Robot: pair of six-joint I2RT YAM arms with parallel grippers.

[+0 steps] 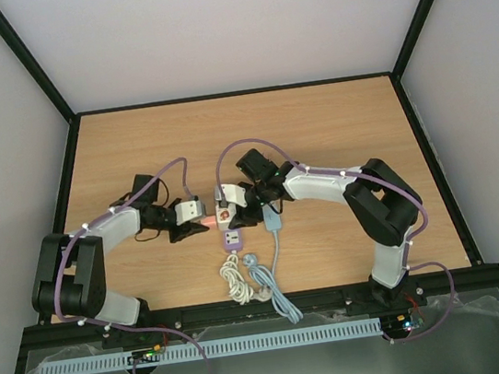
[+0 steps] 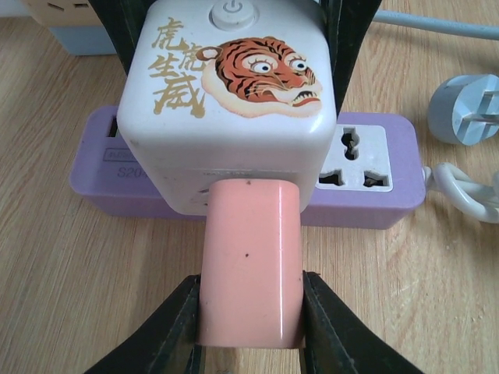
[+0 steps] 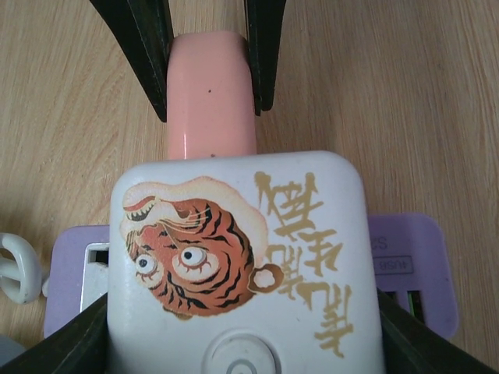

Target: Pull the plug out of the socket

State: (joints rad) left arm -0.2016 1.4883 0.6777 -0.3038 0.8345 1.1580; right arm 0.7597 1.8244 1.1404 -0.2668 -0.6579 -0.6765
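A white cube socket (image 2: 234, 117) with a tiger sticker is held from both sides by my right gripper (image 3: 242, 343), which is shut on it. A pink plug (image 2: 249, 265) sits in the cube's side face with no gap showing. My left gripper (image 2: 249, 327) is shut on the plug's free end, both fingers pressed against its sides. In the right wrist view the plug (image 3: 210, 97) sticks out from the cube (image 3: 242, 265) between the left fingers (image 3: 148, 47). From above, the plug (image 1: 206, 221) and the two grippers meet at the table's middle.
A purple power strip (image 2: 366, 195) lies on the wood table just behind and under the cube. A blue-grey plug (image 2: 466, 109) with its cable and a coiled white cable (image 2: 468, 191) lie toward the table's front edge. A blue strip (image 1: 273, 218) lies beside it.
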